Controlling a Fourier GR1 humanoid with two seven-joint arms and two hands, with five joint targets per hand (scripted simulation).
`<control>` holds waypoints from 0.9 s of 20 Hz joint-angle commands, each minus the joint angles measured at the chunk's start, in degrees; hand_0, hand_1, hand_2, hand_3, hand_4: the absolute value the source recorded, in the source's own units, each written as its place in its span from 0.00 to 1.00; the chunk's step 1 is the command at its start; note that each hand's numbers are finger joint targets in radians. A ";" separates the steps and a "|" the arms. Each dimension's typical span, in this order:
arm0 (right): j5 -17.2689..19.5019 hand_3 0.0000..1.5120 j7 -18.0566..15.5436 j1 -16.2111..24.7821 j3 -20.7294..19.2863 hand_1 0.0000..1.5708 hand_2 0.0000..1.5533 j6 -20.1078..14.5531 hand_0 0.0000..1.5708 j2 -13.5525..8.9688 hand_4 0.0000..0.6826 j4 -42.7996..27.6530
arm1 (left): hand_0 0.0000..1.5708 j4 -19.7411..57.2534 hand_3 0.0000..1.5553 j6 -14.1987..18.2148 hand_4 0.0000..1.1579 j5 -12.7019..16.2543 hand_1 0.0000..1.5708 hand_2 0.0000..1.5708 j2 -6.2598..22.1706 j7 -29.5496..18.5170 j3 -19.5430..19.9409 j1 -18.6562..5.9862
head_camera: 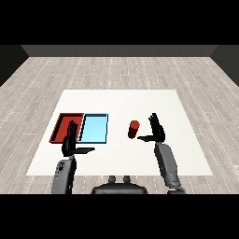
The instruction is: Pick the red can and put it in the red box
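Your red can [134, 129] stands upright on the white table [140, 100], a little right of the table's middle, with bare table showing all round its base. Your right hand [158, 130] sits just beside it at the can's 3 o'clock: the fingers point straight up and away from you, the thumb reaches out flat toward 9 o'clock and ends just right of the can's foot, and nothing is held in it. You cannot tell from this view whether the thumb tip touches the can; the fingers stand clear of it. The grey right forearm runs down from that hand toward 5 o'clock and leaves the view at the lower edge. From the can, look toward 9 o'clock and you meet the light blue tray [94, 115], and just beyond it, side by side and touching along one edge, the red tray [62, 122]. Your left hand [70, 139] hangs over the near edge of the red tray, fingers straight and pointing to 12 o'clock, thumb stretched out toward 3 o'clock under the blue tray's near edge, holding nothing. It is well apart from the can.
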 commanded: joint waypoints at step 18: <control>-6.28 0.00 -11.13 -8.52 3.08 0.00 0.00 -3.43 0.00 2.64 0.00 20.45 | 0.00 -4.74 0.00 -0.66 0.00 3.00 0.00 0.00 2.10 6.38 1.79 -2.17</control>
